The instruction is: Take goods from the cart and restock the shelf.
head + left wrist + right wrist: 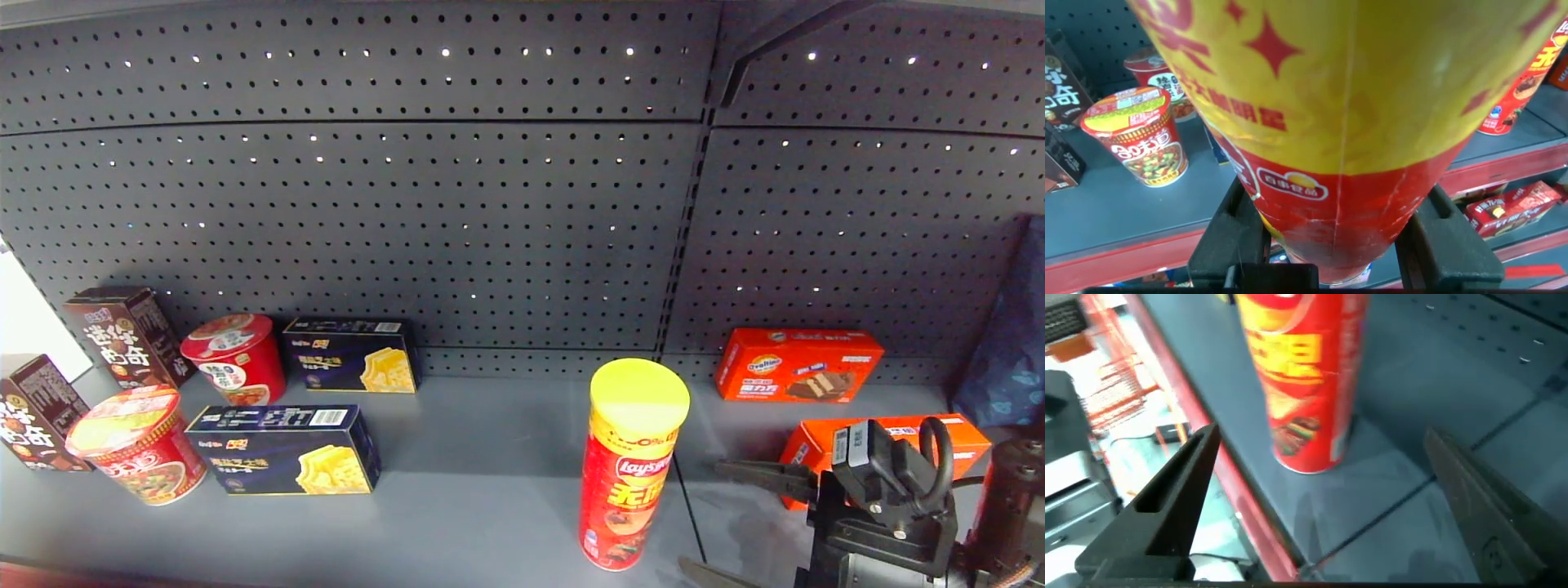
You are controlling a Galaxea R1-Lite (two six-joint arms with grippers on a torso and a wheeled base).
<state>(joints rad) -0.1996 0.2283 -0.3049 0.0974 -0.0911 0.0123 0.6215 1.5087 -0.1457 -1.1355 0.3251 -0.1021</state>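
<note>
Standing upright near the front edge of the shelf, the can has a red body and a yellow lid. It touches no other goods.

Right gripper: positioned just beside the can, on the robot's right. Its fingers are spread wide with nothing between them. In the right wrist view the can stands ahead of the gap, apart from both fingers.

Left gripper: pinching a yellow-and-red pack at its red lower part, one finger on each side. The pack is held in front of the shelf.

Shelf, left section, arranged in two rows:
- Rear row: brown box, red cup, blue box.
- Front row: second brown box, second cup, second blue box.

Shelf, right section: one orange box lies against the perforated back panel. A second orange box lies nearer the front, partly hidden behind the right arm.
</note>
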